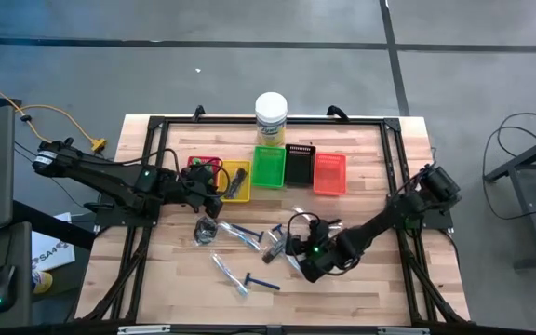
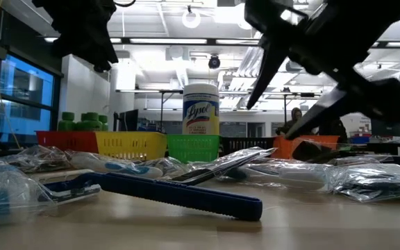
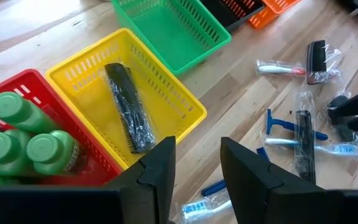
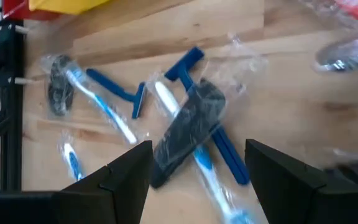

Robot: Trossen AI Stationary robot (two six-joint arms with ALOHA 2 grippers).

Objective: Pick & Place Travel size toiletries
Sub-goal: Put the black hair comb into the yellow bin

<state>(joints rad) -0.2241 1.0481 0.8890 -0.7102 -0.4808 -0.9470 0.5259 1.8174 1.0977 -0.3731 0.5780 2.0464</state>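
Observation:
Travel size toiletries lie loose in the middle of the table: blue razors (image 1: 242, 233), toothbrushes in clear sleeves (image 1: 230, 271) and a dark bundle in a sleeve (image 1: 208, 230). My right gripper (image 4: 199, 149) hangs open over a black comb in a clear sleeve (image 4: 188, 127), which lies across a toothbrush (image 4: 166, 99) and a blue razor (image 4: 192, 59); its fingers stand on either side of the comb, apart from it. My left gripper (image 3: 197, 152) is open with nothing in it, at the near edge of the yellow tray (image 3: 185, 102). In that tray lies a black comb (image 3: 129, 112).
A row of small trays stands at the far side: red (image 1: 203, 166) with green bottles (image 3: 17, 112), yellow (image 1: 237, 177), green (image 1: 269, 167), black (image 1: 300, 165) and orange (image 1: 329, 173). A Lysol jar (image 1: 271, 116) stands behind them. Bare wood shows near the front edge.

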